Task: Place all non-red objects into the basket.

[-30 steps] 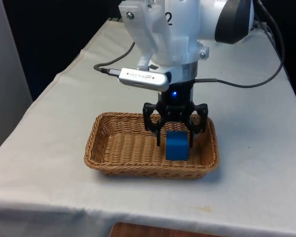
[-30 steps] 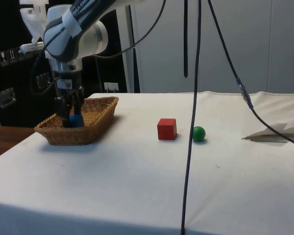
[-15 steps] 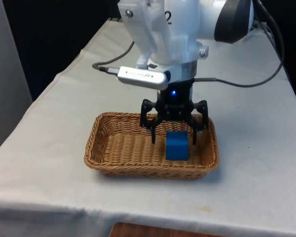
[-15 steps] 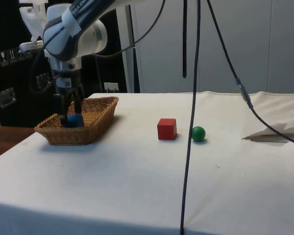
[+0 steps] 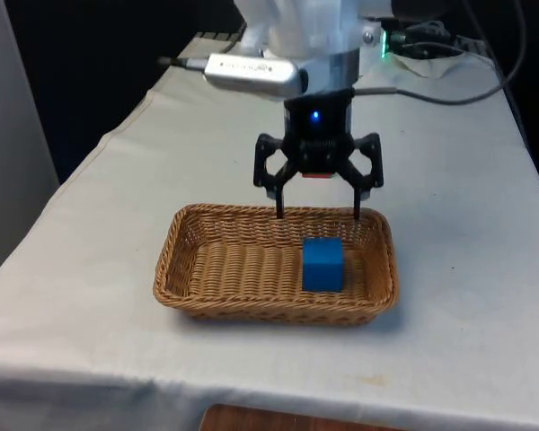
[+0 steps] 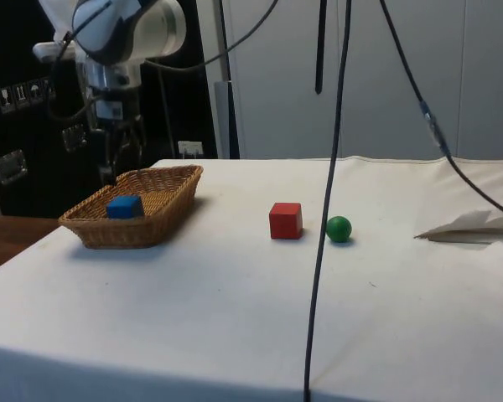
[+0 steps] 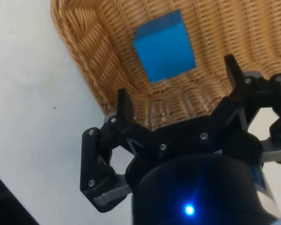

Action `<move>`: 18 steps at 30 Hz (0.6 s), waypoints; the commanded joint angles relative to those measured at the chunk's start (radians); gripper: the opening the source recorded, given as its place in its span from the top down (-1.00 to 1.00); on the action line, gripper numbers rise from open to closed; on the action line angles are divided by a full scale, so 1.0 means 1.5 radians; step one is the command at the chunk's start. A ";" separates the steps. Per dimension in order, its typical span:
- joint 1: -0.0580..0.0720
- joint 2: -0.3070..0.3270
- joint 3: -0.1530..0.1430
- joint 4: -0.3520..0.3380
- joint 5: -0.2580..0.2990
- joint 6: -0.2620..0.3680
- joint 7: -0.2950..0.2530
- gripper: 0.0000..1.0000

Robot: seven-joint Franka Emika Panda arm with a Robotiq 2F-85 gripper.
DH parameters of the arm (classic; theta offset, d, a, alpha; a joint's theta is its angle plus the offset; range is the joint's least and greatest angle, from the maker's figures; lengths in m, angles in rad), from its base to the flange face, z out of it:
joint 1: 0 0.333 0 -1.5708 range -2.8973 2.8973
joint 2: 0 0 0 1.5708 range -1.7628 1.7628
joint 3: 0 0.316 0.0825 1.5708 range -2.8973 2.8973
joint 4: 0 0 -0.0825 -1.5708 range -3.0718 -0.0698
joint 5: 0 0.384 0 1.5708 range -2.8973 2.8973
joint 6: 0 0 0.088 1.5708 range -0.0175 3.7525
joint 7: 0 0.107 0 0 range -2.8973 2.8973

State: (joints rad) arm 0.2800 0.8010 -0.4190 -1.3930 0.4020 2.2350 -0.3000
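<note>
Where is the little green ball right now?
In the side view, the green ball sits on the white cloth, right beside the red cube and well away from the basket.

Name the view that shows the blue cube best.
The wrist view: the blue cube lies unobstructed in the basket. The front view shows it clearly too, while the side view shows just its top above the rim.

The end effector (image 7: 178, 89) hangs with fingers spread above the wicker basket (image 7: 98, 79), where a blue cube (image 7: 164, 46) lies.
</note>
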 commanded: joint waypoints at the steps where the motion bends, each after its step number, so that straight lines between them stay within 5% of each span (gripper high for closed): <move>1: 0.005 -0.012 -0.004 -0.014 -0.004 0.002 0.000 -1.00; 7: 0.011 -0.064 -0.010 -0.070 -0.017 0.007 -0.008 -1.00; 9: 0.006 -0.056 -0.006 -0.057 -0.013 0.000 -0.007 -1.00; 13: 0.015 -0.098 -0.015 -0.104 -0.025 0.011 -0.016 -1.00; 16: 0.016 -0.125 -0.019 -0.130 -0.033 0.011 -0.021 -1.00; 17: 0.010 -0.109 -0.013 -0.108 -0.028 0.001 -0.019 -1.00; 18: 0.017 -0.131 -0.019 -0.136 -0.035 0.011 -0.023 -1.00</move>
State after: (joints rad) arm 0.2950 0.6280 -0.4400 -1.5640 0.3570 2.2360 -0.3310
